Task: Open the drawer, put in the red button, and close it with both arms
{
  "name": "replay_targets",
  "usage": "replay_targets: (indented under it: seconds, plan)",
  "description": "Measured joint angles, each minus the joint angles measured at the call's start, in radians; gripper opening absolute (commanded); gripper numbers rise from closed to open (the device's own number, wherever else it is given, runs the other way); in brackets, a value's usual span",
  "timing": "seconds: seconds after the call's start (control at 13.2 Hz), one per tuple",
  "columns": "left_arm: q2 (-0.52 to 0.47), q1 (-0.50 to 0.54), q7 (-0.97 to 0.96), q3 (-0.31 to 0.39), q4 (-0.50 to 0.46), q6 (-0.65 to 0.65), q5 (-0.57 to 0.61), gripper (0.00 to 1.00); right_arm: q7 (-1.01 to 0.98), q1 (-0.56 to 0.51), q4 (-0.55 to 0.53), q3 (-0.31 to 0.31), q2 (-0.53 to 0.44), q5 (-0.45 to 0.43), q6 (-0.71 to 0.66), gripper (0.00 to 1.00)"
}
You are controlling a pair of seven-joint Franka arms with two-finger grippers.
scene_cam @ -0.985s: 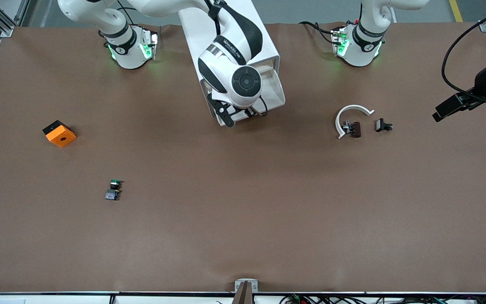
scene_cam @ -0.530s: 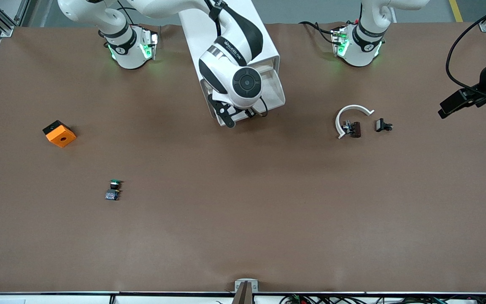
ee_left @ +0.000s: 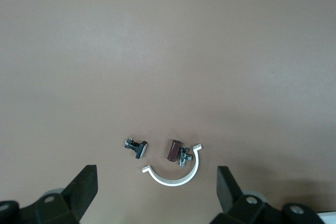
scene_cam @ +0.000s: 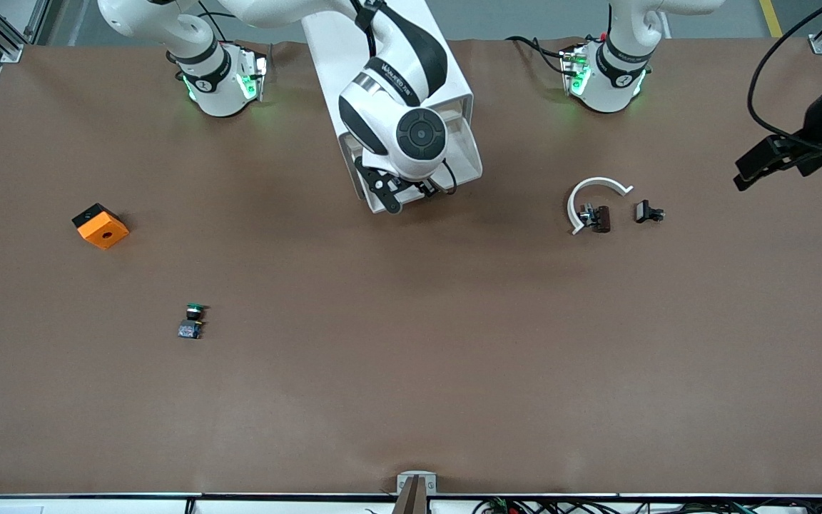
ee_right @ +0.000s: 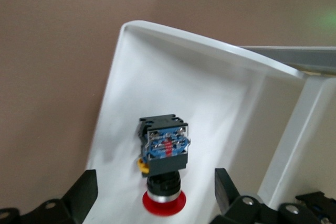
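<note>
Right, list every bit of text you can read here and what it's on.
Right arm's forearm: light lettering on a dark band around the white shell, too small to read.
Left arm's base: dark band with marks, too small to read.
Red button, drawer, cabinet: no text visible.

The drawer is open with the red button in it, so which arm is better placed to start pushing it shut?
Right, probably. The right claw hangs open directly over the drawer, where the red button lies. The left claw hangs open high over the table at its own end.
</note>
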Motion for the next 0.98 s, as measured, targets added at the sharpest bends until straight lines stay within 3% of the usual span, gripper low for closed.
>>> replay_targets:
  seconds: [0.15,0.38,0.76,0.98]
  plan:
    - [0.000,0.108,0.019,-0.118,-0.007,0.000,0.000,1.00,0.000,-0.005,0.036,-0.007,-0.014,0.007,0.001,1.00]
    - [0.000,0.194,0.061,-0.180,-0.015,0.008,-0.019,1.00,-0.001,-0.027,0.071,-0.020,-0.089,0.007,-0.001,1.00]
    - [-0.034,0.220,0.065,-0.214,-0.055,0.039,-0.027,1.00,-0.251,-0.169,0.087,-0.027,-0.290,0.007,-0.110,1.00]
    - [-0.066,0.199,0.066,-0.228,-0.072,0.043,-0.028,1.00,-0.570,-0.304,0.060,-0.032,-0.397,0.007,-0.212,1.00]
